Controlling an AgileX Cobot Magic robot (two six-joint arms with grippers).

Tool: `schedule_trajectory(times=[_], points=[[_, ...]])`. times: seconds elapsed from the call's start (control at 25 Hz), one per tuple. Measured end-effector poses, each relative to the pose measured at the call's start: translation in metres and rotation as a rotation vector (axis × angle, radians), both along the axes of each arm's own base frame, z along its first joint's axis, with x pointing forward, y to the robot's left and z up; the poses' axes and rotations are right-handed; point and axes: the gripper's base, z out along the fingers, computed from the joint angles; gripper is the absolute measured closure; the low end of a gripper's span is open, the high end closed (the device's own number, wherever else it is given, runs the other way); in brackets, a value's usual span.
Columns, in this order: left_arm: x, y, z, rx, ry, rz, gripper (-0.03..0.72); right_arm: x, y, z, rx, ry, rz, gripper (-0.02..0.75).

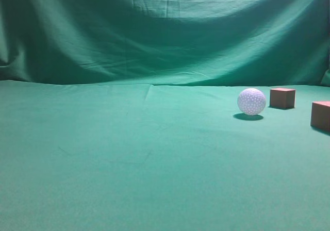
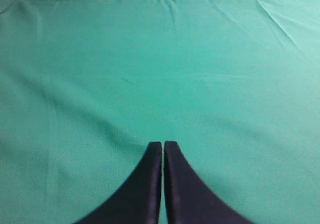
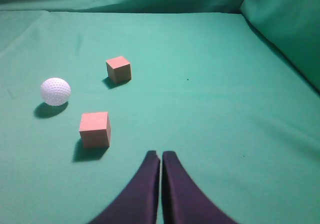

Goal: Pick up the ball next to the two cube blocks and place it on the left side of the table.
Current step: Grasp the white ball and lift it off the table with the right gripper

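The white dimpled golf ball (image 1: 251,101) rests on the green cloth table (image 1: 129,153) at the right, just left of the two reddish-brown cubes (image 1: 282,97) (image 1: 320,115). In the right wrist view the ball (image 3: 55,91) lies at the left, one cube (image 3: 118,69) beyond it and the other cube (image 3: 95,129) nearer. My right gripper (image 3: 161,155) is shut and empty, to the right of the nearer cube and apart from it. My left gripper (image 2: 163,145) is shut and empty above bare cloth. Neither gripper shows in the exterior view.
A draped green backdrop (image 1: 165,30) hangs behind the table. In the right wrist view the cloth rises in a fold (image 3: 285,24) at the far right. Bare green cloth (image 2: 160,74) fills the left wrist view.
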Motion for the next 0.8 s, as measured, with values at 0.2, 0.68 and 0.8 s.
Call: schedule_trajectory(times=[0.2, 0.68, 0.8], points=[[0.0, 0.0, 0.0, 0.0, 0.0, 0.0, 0.688, 0.0, 0.0, 0.0, 0.0, 0.0, 0.0, 0.738], [0.0, 0.0, 0.0, 0.0, 0.0, 0.0, 0.688, 0.0, 0.0, 0.0, 0.0, 0.0, 0.0, 0.738], [0.0, 0.0, 0.0, 0.0, 0.0, 0.0, 0.688, 0.0, -0.0001, 0.0, -0.003, 0.0, 0.0, 0.738]])
